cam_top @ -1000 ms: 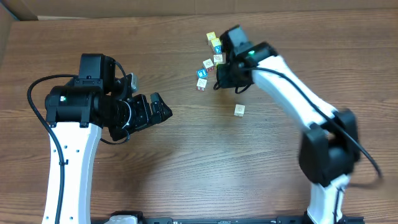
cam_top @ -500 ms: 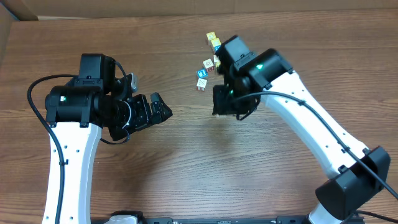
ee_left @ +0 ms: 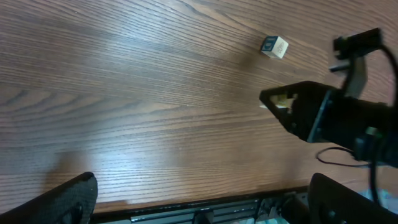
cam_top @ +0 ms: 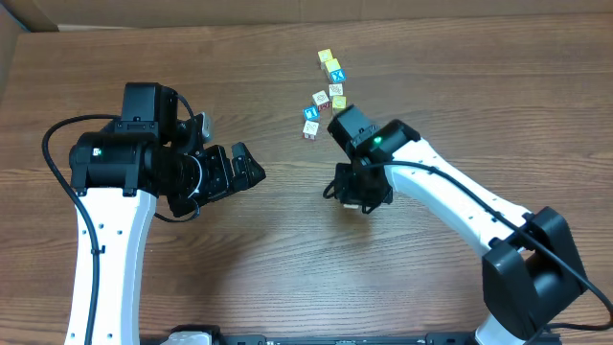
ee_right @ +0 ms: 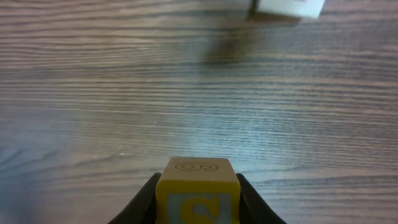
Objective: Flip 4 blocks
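Right wrist view: the two dark fingers (ee_right: pixel 144 200) of the right gripper (cam_top: pixel 355 191) pinch a small wooden cube, the held block (ee_right: pixel 198 186), by its side faces.
Held block: a tan top face with a faint oval mark; the face toward the camera is pale with a yellow border. It appears to hang just above the wood, though contact cannot be ruled out.
Loose block: a pale cube (ee_right: pixel 289 7) lies alone on the table (cam_top: pixel 287 249) ahead of the held one, well apart from it; the left wrist view shows it too (ee_left: pixel 274 46).
Cluster of blocks: more cubes (cam_top: pixel 327 88) sit close together behind the right arm, toward the far edge.
Left gripper: its jaws (cam_top: pixel 236 167) are spread wide and hold nothing, hovering to the left, well away from every block.
Step in hand: judging by the pinch over bare wood, one block is being carried out of the group to be set down on the open table.
Next move calls for: lowering until the cube rests flat, then parting the fingers without nudging it or the loose block nearby.
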`<state>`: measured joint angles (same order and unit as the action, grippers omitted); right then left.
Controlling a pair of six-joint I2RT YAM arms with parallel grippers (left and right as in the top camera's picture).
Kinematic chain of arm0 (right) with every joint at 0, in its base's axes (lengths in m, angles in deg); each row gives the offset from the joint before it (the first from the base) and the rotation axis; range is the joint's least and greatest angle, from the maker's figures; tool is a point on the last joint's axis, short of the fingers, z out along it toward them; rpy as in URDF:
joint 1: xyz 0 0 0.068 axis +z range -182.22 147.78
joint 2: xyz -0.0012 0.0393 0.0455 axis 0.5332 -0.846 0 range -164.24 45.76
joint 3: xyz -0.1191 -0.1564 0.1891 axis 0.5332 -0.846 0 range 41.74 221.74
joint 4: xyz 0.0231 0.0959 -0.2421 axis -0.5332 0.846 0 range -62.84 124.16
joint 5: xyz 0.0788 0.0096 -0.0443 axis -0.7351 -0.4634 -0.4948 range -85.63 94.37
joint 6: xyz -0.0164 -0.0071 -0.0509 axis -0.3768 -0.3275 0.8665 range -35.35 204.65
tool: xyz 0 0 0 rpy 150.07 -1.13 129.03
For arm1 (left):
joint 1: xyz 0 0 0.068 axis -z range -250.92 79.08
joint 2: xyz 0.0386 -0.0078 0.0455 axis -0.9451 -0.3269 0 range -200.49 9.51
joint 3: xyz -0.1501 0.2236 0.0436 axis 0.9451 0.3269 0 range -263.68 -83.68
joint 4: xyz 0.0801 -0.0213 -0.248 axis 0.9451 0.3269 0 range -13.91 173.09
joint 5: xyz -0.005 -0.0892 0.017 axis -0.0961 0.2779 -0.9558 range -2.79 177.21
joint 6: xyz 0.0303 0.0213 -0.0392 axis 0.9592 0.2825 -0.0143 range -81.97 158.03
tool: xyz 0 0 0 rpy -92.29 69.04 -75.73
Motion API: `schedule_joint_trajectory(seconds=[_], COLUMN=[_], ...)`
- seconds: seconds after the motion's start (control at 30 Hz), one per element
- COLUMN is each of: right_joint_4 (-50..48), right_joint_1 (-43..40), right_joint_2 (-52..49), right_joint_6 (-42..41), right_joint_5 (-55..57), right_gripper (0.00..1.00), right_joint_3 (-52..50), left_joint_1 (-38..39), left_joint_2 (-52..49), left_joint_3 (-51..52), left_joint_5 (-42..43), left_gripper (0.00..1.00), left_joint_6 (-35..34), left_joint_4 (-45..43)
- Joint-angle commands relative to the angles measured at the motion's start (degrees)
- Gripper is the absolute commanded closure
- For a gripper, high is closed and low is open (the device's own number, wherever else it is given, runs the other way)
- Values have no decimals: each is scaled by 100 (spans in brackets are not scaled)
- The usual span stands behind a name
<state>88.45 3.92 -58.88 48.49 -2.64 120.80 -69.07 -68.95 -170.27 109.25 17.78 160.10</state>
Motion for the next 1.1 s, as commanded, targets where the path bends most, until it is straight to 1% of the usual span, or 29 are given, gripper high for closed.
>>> schedule_joint_trajectory(seconds=[0.0, 0.1, 0.17, 0.27, 0.3, 0.33, 0.37, 0.43, 0.53, 0.7, 0.87, 1.07], right_joint_4=[-90, -103, -136, -232, -254, -278, -297, -302, -297, -289, 0, -109], right_joint_1=[22, 24, 22, 22, 22, 22, 22, 24, 22, 22, 24, 24], right_joint_2=[-15, -15, -15, -15, -15, -15, -15, -15, -15, -15, -15, -15], right_joint_6=[-164, -164, -160, -160, -160, -160, -160, -160, -160, -160, -160, -157], right_joint_5=[92, 74, 79, 76, 79, 81, 81, 81, 98, 184, 269, 402], right_gripper=[85, 84, 78, 51, 39, 33, 30, 27, 26, 27, 27, 27], right_joint_3=[-122, -122, -122, -122, -122, -122, -122, -122, -122, -122, -203, -638], left_joint_1=[9, 9, 9, 9, 9, 9, 9, 9, 9, 9, 9, 9], left_joint_2=[-9, -9, -9, -9, -9, -9, -9, -9, -9, -9, -9, -9], left_joint_3=[2, 2, 2, 2, 4, 2, 2, 2, 2, 2, 2, 2], left_joint_5=[-2, -2, 0, 0, -2, -2, -2, 0, 0, -2, 0, -2], left_gripper=[0, 0, 0, 0, 0, 0, 0, 0, 0, 0, 0, 0], left_joint_6=[-13, -13, -13, -13, -13, -13, -13, -13, -13, -13, -13, -13], left_joint_4=[-7, -7, -7, -7, -7, -7, -7, -7, -7, -7, -7, -7])
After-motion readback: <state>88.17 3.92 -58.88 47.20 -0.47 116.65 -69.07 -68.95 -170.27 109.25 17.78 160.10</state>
